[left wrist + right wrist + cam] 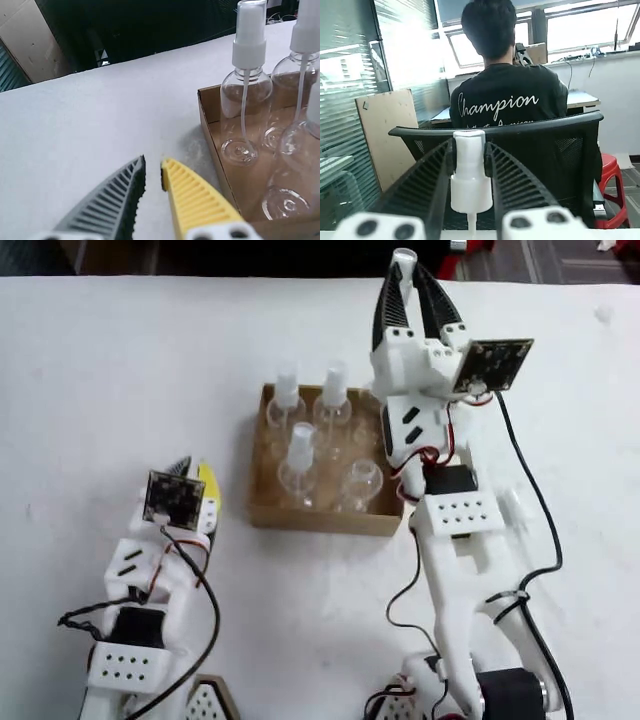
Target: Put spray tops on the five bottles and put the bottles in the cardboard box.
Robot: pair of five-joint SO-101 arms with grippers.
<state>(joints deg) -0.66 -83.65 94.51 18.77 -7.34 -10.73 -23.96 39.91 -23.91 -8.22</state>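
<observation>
Looking down, the right gripper [412, 290] is clamping a spray top [403, 258] beyond the cardboard box [320, 512], probably meant for an uncapped bottle [360, 480] inside. From the left wrist, the left gripper [152, 172] is sitting nearly closed and empty beside the box. From the right wrist, the spray top is standing upright between the jaws.
</observation>
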